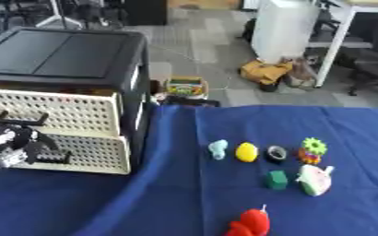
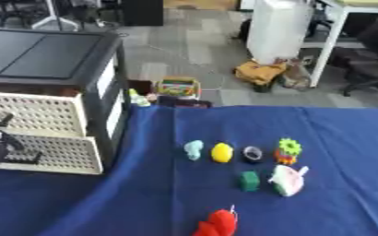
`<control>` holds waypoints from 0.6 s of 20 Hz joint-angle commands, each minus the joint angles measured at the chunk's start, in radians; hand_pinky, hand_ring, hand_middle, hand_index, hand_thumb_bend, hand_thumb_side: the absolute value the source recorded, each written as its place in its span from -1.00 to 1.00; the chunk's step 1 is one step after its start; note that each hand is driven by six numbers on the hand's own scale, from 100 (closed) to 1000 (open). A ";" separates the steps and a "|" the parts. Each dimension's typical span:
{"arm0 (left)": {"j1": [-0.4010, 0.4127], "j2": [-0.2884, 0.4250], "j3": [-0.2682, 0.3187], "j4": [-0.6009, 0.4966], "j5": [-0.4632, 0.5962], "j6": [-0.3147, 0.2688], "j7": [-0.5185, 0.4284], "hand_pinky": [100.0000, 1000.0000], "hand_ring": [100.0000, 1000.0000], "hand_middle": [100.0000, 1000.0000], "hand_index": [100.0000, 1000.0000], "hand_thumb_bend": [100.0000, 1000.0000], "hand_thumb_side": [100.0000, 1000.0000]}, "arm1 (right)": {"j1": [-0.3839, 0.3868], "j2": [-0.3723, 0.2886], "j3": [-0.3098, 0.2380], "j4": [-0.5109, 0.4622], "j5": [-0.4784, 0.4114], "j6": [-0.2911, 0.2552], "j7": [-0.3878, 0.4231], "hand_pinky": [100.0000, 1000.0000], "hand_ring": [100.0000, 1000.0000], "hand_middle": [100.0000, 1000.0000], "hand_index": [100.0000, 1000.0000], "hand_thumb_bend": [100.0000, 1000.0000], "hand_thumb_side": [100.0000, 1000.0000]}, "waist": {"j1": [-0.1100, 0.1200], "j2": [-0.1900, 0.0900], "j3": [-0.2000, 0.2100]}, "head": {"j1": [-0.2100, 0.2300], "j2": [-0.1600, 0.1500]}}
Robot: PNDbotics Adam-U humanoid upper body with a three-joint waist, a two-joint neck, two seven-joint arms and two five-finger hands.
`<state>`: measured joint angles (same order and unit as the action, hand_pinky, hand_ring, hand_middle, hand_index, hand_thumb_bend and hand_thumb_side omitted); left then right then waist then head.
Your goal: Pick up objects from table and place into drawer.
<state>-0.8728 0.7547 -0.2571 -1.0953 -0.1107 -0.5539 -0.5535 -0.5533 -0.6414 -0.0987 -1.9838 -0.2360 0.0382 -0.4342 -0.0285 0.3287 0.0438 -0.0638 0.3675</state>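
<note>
A black drawer unit (image 1: 63,55) stands at the table's left with two cream perforated drawers, the upper (image 1: 71,113) and the lower (image 1: 91,154), each with a dark handle. My left hand (image 1: 11,145) is in front of the lower drawer, just left of its handle (image 1: 53,159) and below the upper one. On the blue cloth to the right lie a pale blue piece (image 1: 217,148), a yellow lemon shape (image 1: 246,152), a black ring (image 1: 277,153), an orange and green toy (image 1: 311,150), a green cube (image 1: 276,179), a white and pink item (image 1: 314,179) and a red item (image 1: 253,222). My right hand shows in neither view.
The blue table (image 1: 184,133) ends at its far edge behind the objects. Beyond it on the floor are a small colourful box (image 1: 186,86), a yellow bag (image 1: 265,71), a white column (image 1: 282,27) and a desk leg (image 1: 333,44).
</note>
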 commanded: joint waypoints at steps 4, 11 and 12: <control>0.010 0.033 -0.016 -0.012 -0.031 -0.353 -0.354 -1.00 -0.82 -0.42 0.47 -1.00 1.00 | -0.003 -0.016 -0.019 -0.016 -0.007 0.001 -0.007 0.32 0.08 -0.13 0.39 -1.00 0.57 | 0.002 -0.034 0.007 | 0.001 -0.004; 0.080 0.082 -0.100 -0.149 -0.164 -0.353 -0.354 -1.00 -0.78 -0.37 0.45 -1.00 1.00 | -0.001 -0.010 -0.018 -0.016 -0.010 0.007 -0.009 0.32 0.07 -0.13 0.38 -1.00 0.56 | 0.009 -0.046 0.010 | -0.002 0.003; 0.091 0.091 -0.107 -0.179 -0.188 -0.353 -0.354 -1.00 -0.76 -0.37 0.45 -1.00 1.00 | -0.001 -0.009 -0.018 -0.016 -0.011 0.007 -0.010 0.32 0.07 -0.13 0.38 -1.00 0.56 | 0.010 -0.048 0.010 | -0.004 0.004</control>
